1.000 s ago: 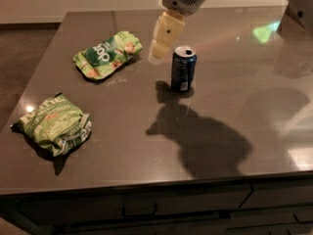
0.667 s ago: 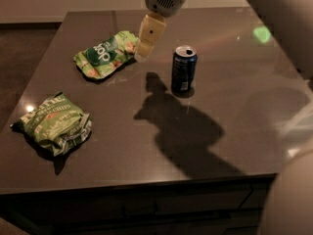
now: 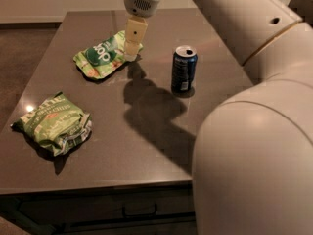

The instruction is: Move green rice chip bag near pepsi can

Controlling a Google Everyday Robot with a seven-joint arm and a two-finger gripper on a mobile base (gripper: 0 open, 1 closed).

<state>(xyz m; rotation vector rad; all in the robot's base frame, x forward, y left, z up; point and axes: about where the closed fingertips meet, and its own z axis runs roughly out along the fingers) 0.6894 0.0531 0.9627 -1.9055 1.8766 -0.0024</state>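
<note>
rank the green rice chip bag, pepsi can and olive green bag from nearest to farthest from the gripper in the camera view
The gripper hangs at the far side of the tabletop.
1. green rice chip bag: right under the gripper, at the bag's right edge.
2. pepsi can: upright, off to the right in the view.
3. olive green bag: near left corner, clearly farthest.

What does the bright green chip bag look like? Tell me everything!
The green rice chip bag is small and crinkly, bright light green with a dark green oval, white letters and tan chip pictures. It lies flat on the dark table, left of the pepsi can, not touching it. The gripper hangs at its right end.
</note>
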